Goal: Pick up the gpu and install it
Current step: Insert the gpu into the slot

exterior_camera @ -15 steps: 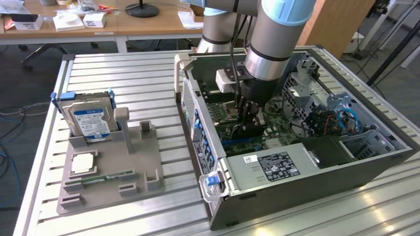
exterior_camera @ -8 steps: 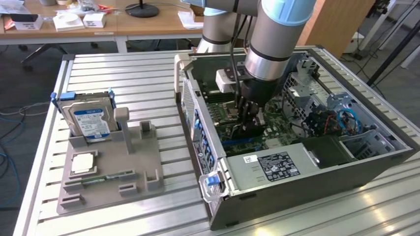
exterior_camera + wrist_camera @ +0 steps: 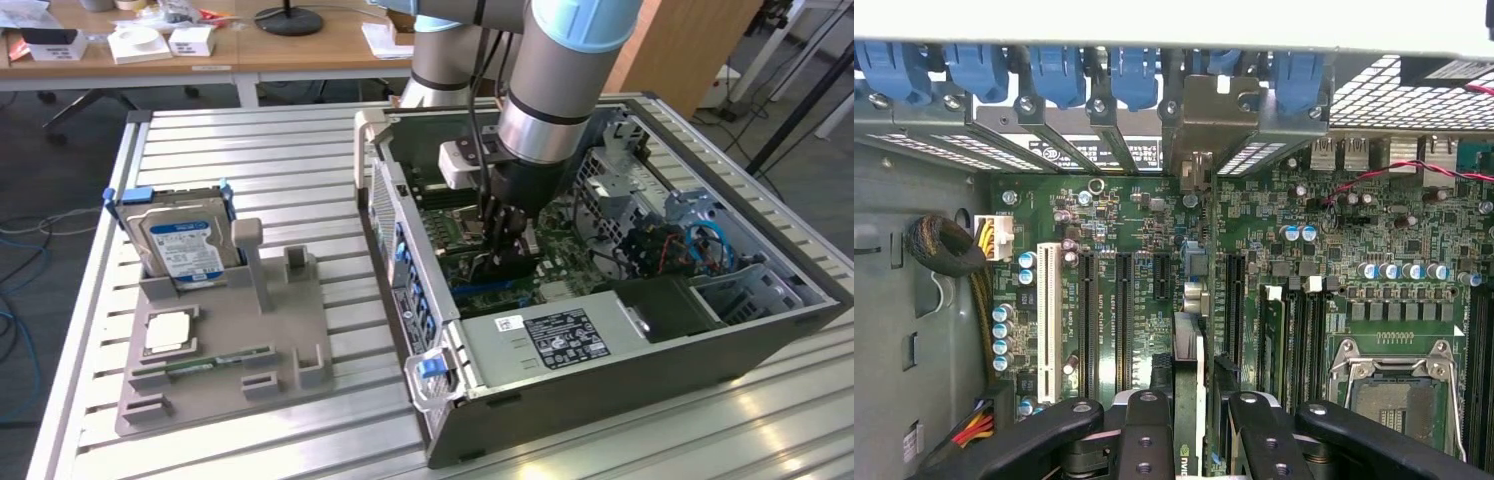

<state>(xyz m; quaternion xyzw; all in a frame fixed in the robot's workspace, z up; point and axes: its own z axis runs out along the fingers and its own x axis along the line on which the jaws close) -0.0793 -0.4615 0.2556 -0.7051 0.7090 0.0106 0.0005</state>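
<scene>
The gpu [image 3: 1188, 390] stands on edge between my fingers [image 3: 1144, 440], seen end-on as a thin green and dark card. Its silvery bracket [image 3: 1209, 110] reaches the row of rear slot covers with blue clips. My gripper [image 3: 1199, 445] is shut on the card, directly over the black expansion slots of the motherboard [image 3: 1354, 230]. In the exterior view the gripper [image 3: 505, 248] is deep inside the open computer case [image 3: 601, 400], with the dark card [image 3: 497, 268] low against the board. Whether the card's edge sits in a slot I cannot tell.
A grey fixture [image 3: 214, 330] on the exterior view's left holds a silver hard drive [image 3: 187, 250] with a blue-white label, a narrow green memory stick [image 3: 220, 358] and a small silver square part [image 3: 167, 333]. Inside the case are the power supply [image 3: 547, 340], cables [image 3: 949, 250] and an empty processor socket [image 3: 1399, 385].
</scene>
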